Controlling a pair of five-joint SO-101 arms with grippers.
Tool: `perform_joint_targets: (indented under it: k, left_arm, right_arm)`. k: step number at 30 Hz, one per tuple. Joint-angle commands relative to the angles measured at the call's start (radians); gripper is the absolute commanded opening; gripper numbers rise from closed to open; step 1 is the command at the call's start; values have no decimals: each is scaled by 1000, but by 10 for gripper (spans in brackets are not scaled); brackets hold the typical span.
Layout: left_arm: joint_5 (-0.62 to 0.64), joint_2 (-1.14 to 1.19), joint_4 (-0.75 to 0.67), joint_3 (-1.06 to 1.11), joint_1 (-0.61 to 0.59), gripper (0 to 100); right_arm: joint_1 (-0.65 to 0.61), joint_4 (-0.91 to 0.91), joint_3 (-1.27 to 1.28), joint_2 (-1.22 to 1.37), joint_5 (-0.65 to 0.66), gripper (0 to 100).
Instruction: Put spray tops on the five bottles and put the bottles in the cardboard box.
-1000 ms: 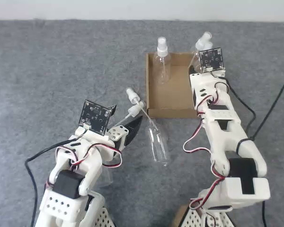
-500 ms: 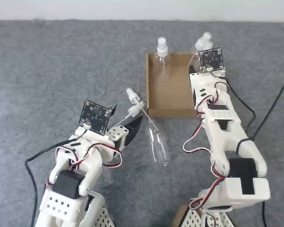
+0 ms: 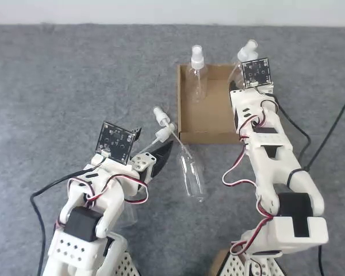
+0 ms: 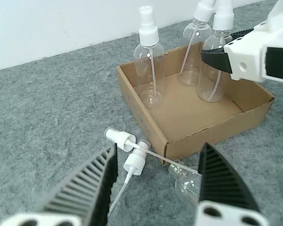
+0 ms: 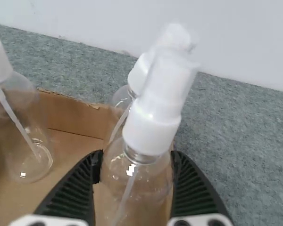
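Your right tool (image 5: 132,197) clamps a capped bottle (image 5: 141,141) upright between its fingers, inside the cardboard box (image 4: 146,122). Set it down flat, clear of the neighbouring bottles (image 4: 148,61), before releasing. Your left tool (image 4: 159,155) gapes wide above an uncapped bottle (image 4: 186,181) lying just ahead.

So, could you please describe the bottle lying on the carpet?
Find the cardboard box on the grey carpet. Just outside its near wall lies a clear bottle. Unlike the bottles standing in the box, it lies on its side.
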Motion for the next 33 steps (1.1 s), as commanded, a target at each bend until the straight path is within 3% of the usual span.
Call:
perform_joint_targets:
  k: [1,6,14,33]
  left_arm:
    - [-8,-11,-28,-7,2,257]
    - [-8,-11,-28,-7,2,257]
    - [-8,-11,-28,-7,2,257]
    - [-8,-11,-28,-7,2,257]
  right_arm:
    - [-8,8,-17,-18,12,7]
    - [-8,8,-15,-18,12,16]
    - [-8,10,-14,-18,12,188]
    - [-8,10,-18,-28,14,195]
